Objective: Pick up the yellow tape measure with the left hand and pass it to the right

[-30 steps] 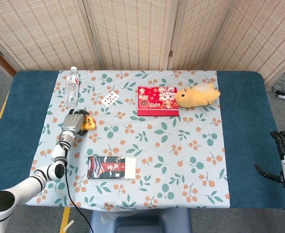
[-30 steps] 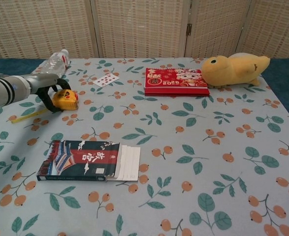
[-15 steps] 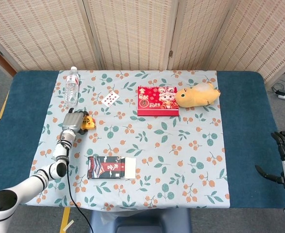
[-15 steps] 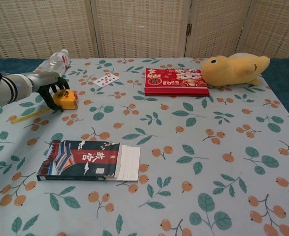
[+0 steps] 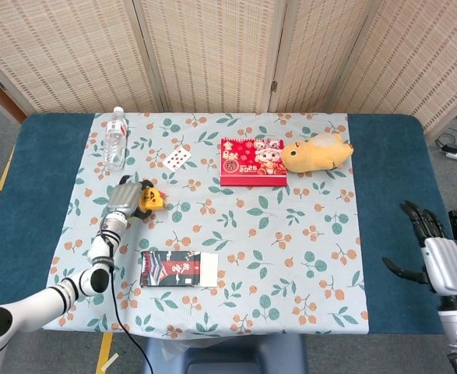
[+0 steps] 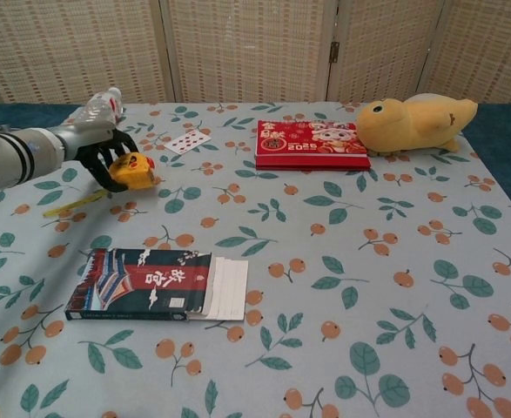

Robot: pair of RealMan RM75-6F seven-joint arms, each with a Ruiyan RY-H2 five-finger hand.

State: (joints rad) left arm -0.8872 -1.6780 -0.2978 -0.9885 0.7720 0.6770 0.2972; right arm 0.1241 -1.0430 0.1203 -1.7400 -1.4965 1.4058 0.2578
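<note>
The yellow tape measure (image 5: 150, 199) (image 6: 133, 170) is at the left side of the floral cloth, with a strip of yellow tape (image 6: 74, 205) trailing out onto the cloth. My left hand (image 5: 125, 196) (image 6: 104, 153) grips the tape measure, fingers curled around its body, and it looks lifted slightly off the cloth. My right hand (image 5: 432, 251) shows only in the head view, at the right edge over the blue table, fingers spread and holding nothing.
A water bottle (image 5: 115, 140) lies behind the left hand. A playing card (image 5: 177, 157), red calendar (image 5: 251, 161) and yellow plush toy (image 5: 315, 152) sit at the back. A dark box (image 5: 179, 269) lies near the front left.
My left hand has closed on the tape measure and carried it a little to the right and up. My right hand has moved inward from the right edge.
</note>
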